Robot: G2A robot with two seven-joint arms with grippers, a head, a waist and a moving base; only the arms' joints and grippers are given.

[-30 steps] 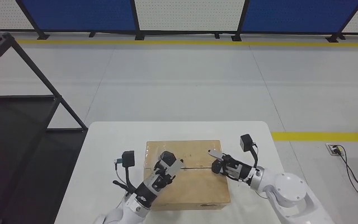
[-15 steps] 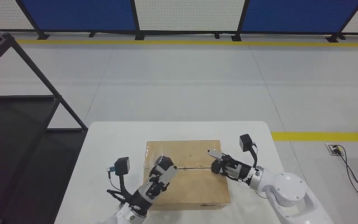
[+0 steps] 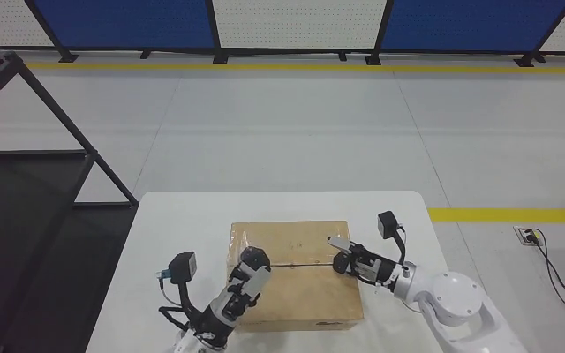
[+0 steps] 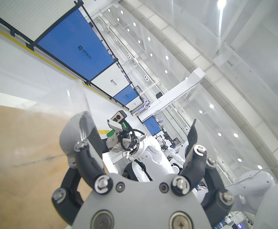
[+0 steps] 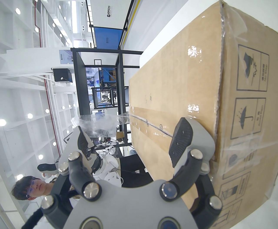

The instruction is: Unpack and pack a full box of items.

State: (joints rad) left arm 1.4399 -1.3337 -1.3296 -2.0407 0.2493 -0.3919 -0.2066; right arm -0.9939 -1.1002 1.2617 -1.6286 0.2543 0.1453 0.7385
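Box (image 3: 305, 291) on white table (image 3: 168, 238) (blue panels (image 3: 115, 22))

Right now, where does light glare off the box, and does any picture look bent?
Right wrist view: white glints on the clear tape over the box, and the shelving behind bows, a wide-lens effect. Left wrist view: ceiling lights flare brightly; a lifted clear film veils part of the box. Top view: even light, straight lines.

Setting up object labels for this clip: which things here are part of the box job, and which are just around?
Job: cardboard box, taped seam, left claw, right claw.
Just around: black rack, blue panels, yellow floor line, power socket.
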